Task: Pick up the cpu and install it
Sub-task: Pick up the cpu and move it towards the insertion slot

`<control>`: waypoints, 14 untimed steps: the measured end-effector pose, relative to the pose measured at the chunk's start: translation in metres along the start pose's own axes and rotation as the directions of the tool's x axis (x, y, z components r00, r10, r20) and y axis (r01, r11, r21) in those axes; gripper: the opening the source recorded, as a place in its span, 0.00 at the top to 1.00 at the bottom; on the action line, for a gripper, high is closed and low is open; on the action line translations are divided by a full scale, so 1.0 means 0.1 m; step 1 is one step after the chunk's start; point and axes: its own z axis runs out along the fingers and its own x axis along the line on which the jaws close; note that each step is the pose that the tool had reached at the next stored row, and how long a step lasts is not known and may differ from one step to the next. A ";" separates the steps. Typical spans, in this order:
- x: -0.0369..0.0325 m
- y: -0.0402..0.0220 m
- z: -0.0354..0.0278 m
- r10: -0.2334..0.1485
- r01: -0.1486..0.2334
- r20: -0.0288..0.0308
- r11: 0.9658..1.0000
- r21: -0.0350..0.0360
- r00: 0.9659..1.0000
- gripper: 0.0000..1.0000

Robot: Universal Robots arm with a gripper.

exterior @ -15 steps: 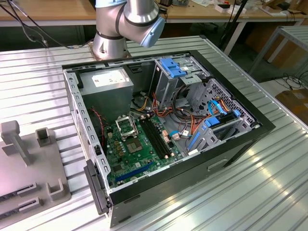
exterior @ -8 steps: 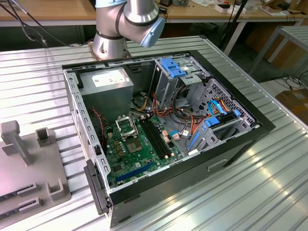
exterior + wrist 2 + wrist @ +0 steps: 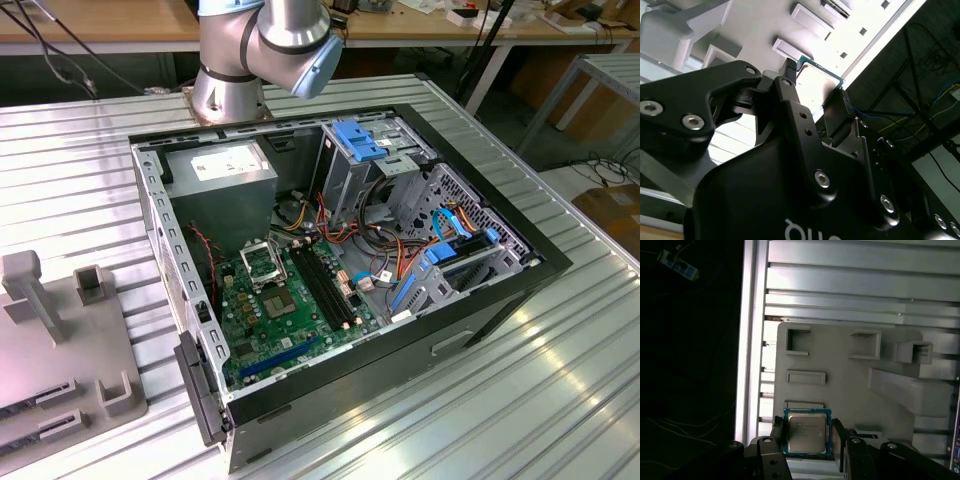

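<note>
The cpu is held in the tool. Metal top faces the first wrist camera; green board edge shows around it. Two black fingers are clenched on opposite edges of the chip. Same grasp in the second wrist view: cpu tilted, pinched between the two fingertips.

Behind the chip in both wrist views is a grey fixture tray. The cpu sits in front of the tray's near edge; cannot tell whether it touches the tray. Tray features:
- two square open pockets at the far side
- a narrow raised slot between the pockets and the chip
- a long upright block to one side

The tray lies on the ribbed aluminium surface, close to one edge of the surface, with dark floor beyond.

Exterior view:
- The tray is at the surface's edge on the exterior view's left.
- The open computer case lies mid-surface, close beside the tray.
- Inside the case are the green motherboard and the square socket with its metal frame. Long black memory slots run just beside the socket.
- The grey power-supply box is in the case's far corner.
- The arm base is bolted at the surface's far edge.
</note>
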 end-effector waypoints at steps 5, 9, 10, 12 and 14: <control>0.002 -0.001 -0.055 0.000 0.000 0.000 1.000 0.000 1.000 0.53; 0.004 -0.001 -0.104 0.000 0.000 0.000 1.000 0.000 1.000 0.53; 0.004 -0.001 -0.111 0.000 0.000 0.000 1.000 0.000 1.000 0.53; 0.005 -0.001 -0.124 0.000 0.000 0.000 1.000 0.000 1.000 0.53; 0.006 -0.001 -0.142 0.000 0.000 0.000 1.000 0.000 1.000 0.53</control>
